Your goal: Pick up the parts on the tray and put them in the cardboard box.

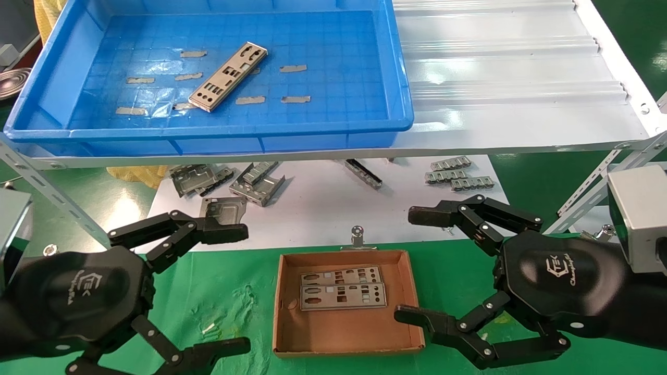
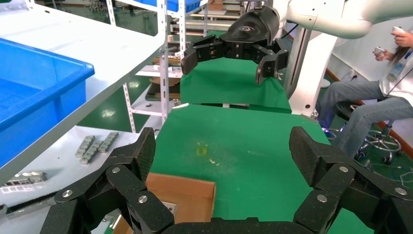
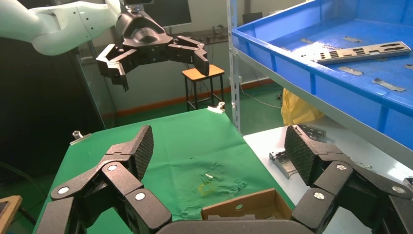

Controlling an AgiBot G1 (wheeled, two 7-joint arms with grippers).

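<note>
One silver punched plate (image 1: 228,76) lies at an angle on the floor of the blue tray (image 1: 52,99) on the shelf; it also shows in the right wrist view (image 3: 363,51). Two more plates (image 1: 341,289) lie flat in the brown cardboard box (image 1: 346,341) on the green cloth. My left gripper (image 1: 229,286) is open and empty, left of the box. My right gripper (image 1: 414,265) is open and empty, right of the box. The box corner shows in both wrist views: left (image 2: 187,192), right (image 3: 243,210).
Bent grey brackets (image 1: 229,182) and ridged connector strips (image 1: 456,174) lie on the white table under the shelf. A white ribbed panel (image 1: 510,67) covers the shelf right of the tray. A metal clip (image 1: 357,237) sits behind the box. A seated person (image 2: 384,87) is beyond the table.
</note>
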